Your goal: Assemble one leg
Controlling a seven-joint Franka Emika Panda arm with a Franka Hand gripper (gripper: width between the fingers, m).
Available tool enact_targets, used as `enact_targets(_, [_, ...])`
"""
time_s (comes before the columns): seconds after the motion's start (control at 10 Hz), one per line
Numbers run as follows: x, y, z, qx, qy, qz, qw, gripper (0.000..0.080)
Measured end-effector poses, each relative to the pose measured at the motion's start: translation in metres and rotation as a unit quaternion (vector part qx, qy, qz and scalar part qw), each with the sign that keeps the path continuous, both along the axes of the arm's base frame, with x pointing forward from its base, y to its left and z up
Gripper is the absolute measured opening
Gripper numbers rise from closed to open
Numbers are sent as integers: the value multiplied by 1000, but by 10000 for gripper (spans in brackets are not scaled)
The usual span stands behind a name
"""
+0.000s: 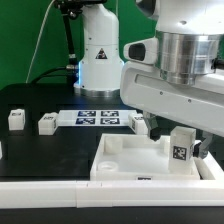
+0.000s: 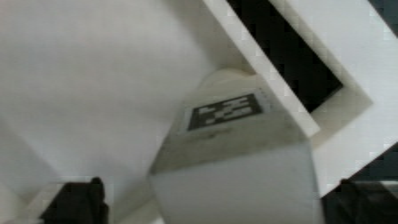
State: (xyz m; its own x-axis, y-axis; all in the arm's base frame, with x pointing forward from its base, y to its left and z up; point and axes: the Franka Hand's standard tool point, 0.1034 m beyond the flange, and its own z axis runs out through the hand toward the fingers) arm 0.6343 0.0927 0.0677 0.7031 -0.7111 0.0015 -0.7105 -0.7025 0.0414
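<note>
My gripper (image 1: 181,138) is open around a leg (image 1: 180,150), a small white block with a black-and-white tag. The leg stands upright at a corner of the large white panel (image 1: 125,160), on the exterior view's right. In the wrist view the leg (image 2: 222,140) is between my two dark fingers (image 2: 75,205), with a gap on the left, and the gripper (image 2: 221,208) is over the panel (image 2: 71,80). The leg's lower end is hidden, so I cannot tell whether it sits in the corner socket.
Three more legs lie on the black table: two on the exterior view's left (image 1: 15,119) (image 1: 47,124) and one behind the panel (image 1: 140,122). The marker board (image 1: 98,117) lies at the back. The robot base (image 1: 98,50) stands behind it.
</note>
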Motion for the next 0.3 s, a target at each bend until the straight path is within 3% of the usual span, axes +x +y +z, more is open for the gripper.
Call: enact_targets(0.3, [0,0,0,0,0,0,1000,649])
